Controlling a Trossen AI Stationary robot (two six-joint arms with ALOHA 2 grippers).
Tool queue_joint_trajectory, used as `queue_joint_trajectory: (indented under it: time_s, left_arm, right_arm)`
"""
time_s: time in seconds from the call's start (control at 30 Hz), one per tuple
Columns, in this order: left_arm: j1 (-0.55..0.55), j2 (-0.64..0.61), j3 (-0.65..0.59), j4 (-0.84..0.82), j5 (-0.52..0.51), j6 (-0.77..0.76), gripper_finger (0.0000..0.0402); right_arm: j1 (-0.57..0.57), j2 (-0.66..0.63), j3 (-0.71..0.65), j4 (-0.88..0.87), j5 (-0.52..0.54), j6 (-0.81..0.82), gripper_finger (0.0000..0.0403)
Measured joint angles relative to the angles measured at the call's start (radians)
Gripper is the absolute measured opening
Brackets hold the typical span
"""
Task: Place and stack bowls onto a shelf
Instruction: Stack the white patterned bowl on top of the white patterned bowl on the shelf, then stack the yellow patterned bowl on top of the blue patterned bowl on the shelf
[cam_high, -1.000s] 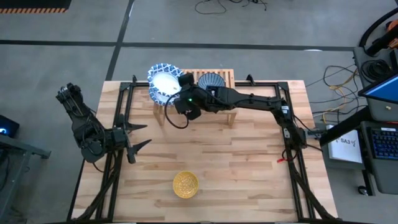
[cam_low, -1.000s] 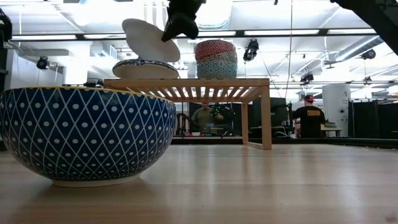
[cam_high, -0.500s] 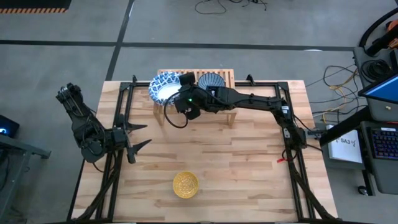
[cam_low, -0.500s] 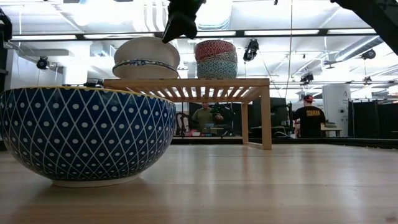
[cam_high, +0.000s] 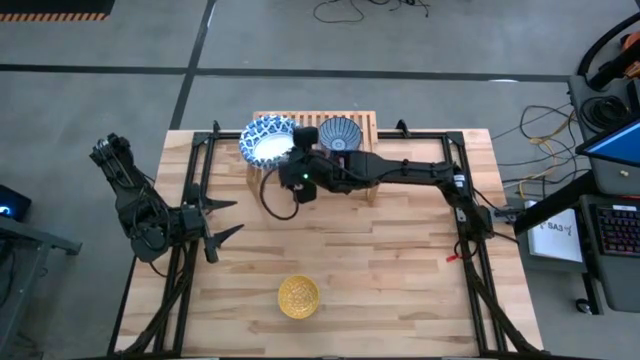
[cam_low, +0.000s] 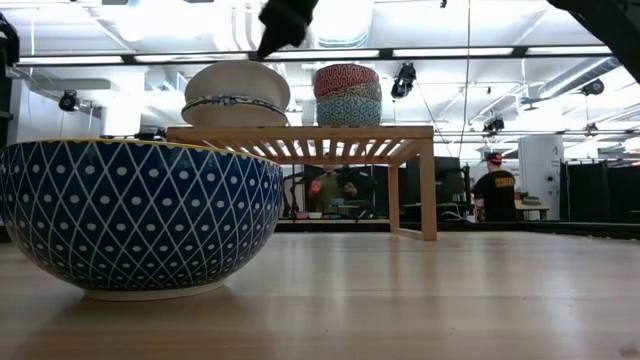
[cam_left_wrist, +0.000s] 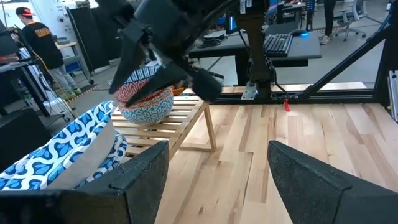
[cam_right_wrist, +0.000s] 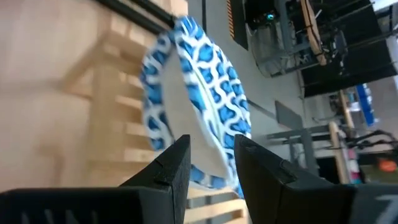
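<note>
The light-wood shelf (cam_high: 362, 122) stands at the table's far edge. On its left part sits a stack of white bowls with blue patterned rims (cam_high: 266, 141) (cam_low: 236, 96); a stack of smaller patterned bowls (cam_high: 340, 132) (cam_low: 347, 95) sits to its right. My right gripper (cam_high: 298, 140) (cam_low: 264, 52) is open. It hovers just above the right rim of the top white bowl (cam_right_wrist: 214, 93), and that rim shows between its fingers. A yellow-lined bowl with a blue diamond outside (cam_high: 298, 296) (cam_low: 140, 215) rests on its base near the table's near edge. My left gripper (cam_high: 228, 218) (cam_left_wrist: 217, 174) waits open at the table's left.
Bare wood lies between the shelf and the yellow bowl. Black frame rails (cam_high: 190, 200) run along both table sides. People stand in the room beyond the shelf (cam_low: 497, 190).
The right gripper held the top white bowl tilted above the stack. It lowered the bowl, which still leans tilted on the stack. The gripper has since risen slightly off it and shifted a little toward the table's near edge.
</note>
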Motion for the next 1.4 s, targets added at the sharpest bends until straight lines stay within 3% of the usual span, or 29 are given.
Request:
queue_joint_trajectory:
  time_s: [0.23,0.53,1.0,1.23,1.4]
  left_arm:
    - [0.0,0.0,0.0,0.0,0.0,0.0,0.0256]
    - [0.0,0.0,0.0,0.0,0.0,0.0,0.0256]
    - [0.0,0.0,0.0,-0.006,0.0,-0.006,0.0256]
    - [0.0,0.001,-0.002,-0.01,0.047,-0.008,0.0256]
    - [0.0,0.01,-0.002,-0.01,0.12,-0.024,0.0256]
  right_arm:
    - [0.018,0.0,-0.011,0.047,0.007,0.155,0.0097]
    - [-0.013,-0.002,-0.129,0.231,0.008,0.16,0.0014]
    - [0.013,-0.016,-0.203,0.28,0.009,0.184,0.0009]
    - [0.12,-0.12,-0.23,0.175,0.007,0.291,0.0009]
    - [0.218,-0.246,-0.397,0.198,0.051,0.39,0.0009]
